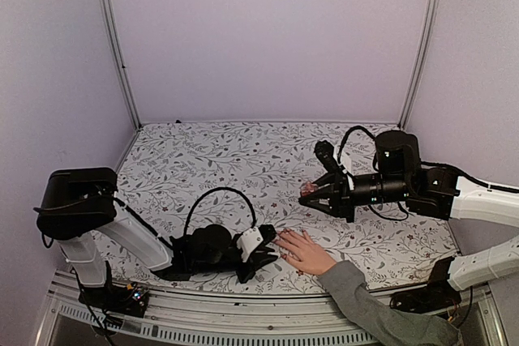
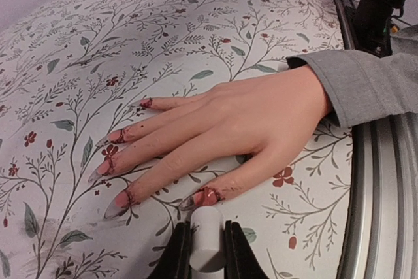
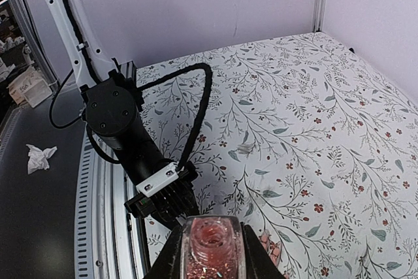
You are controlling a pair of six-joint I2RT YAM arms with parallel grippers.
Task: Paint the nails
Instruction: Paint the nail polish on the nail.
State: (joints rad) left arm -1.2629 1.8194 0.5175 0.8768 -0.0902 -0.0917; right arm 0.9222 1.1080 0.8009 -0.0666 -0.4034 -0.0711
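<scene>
Clamped on a white brush handle (image 2: pixel 208 253) in the nearer left gripper (image 2: pixel 208 230), with the nails (image 2: pixel 204 196) just at twelve o'clock, the hand (image 2: pixel 248 122) lying eight-to-two.

Robot lab booth: aluminium frame posts (image 1: pixel 115 38), plain lilac walls (image 1: pixel 268 38), floral-cloth tabletop (image 1: pixel 219 160)

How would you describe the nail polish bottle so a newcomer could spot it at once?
Over the floral table, find the right gripper, beyond the human hand. It is shut on a small open glass bottle, the only thing holding glittery pink polish.
</scene>
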